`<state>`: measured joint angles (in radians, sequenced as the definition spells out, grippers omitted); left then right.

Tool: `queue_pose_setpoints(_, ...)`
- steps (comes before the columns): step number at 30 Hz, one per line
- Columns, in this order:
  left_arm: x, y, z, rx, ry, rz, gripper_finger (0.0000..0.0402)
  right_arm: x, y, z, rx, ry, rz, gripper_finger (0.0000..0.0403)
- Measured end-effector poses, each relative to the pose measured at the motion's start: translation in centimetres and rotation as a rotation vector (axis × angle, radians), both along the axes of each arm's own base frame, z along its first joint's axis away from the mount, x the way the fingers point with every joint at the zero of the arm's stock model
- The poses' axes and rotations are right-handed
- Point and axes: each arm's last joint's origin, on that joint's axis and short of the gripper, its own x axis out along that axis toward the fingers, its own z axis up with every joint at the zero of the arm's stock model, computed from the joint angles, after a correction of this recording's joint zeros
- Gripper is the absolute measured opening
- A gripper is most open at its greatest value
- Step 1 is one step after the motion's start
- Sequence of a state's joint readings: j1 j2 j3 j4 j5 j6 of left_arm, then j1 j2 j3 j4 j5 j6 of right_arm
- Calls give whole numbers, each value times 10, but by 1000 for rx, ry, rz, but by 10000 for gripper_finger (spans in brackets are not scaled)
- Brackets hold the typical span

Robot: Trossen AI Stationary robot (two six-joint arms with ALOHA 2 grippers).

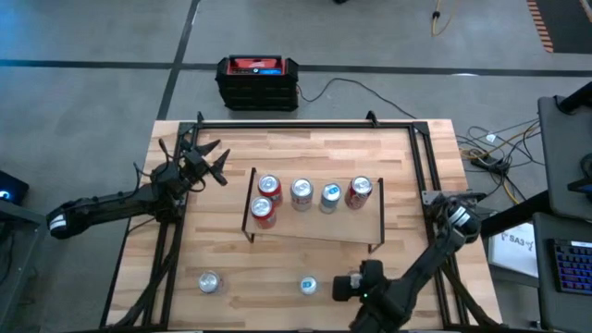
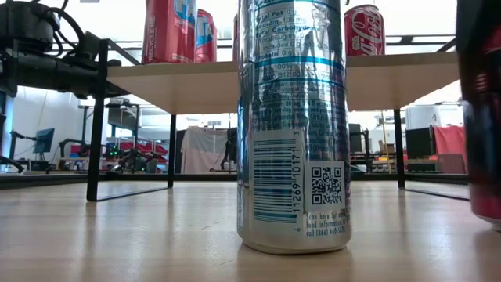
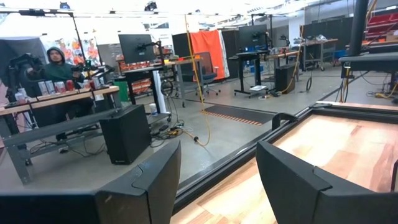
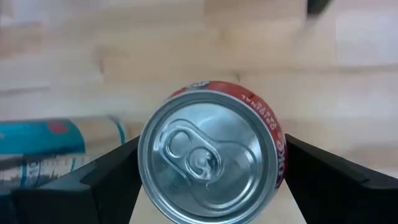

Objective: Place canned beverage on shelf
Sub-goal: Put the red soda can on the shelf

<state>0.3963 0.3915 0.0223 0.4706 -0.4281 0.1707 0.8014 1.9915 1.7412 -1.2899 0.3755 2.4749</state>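
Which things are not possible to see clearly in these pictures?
- High view: the right gripper covers the red can between its fingers.
- Low view: the silver-blue can hides the shelf's middle; the picture's top edge crops the cans on it.
- Left wrist view: the left gripper faces the room, away from the cans.

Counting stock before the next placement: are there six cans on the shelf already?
No, the high view shows five cans standing on the shelf, four in a row and one in front of the leftmost.
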Motion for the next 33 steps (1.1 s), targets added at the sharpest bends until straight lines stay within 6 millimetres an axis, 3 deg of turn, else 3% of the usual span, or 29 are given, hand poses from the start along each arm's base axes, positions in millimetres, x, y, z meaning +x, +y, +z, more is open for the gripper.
queue_pose_setpoints(7, 0, 0, 0, 0, 0, 0, 195, -3, 8, -19, -186, -32, 87, 334)
queue_pose_setpoints(33, 0, 0, 0, 0, 0, 0, 195, -15, 28, -66, -601, -148, 288, 334)
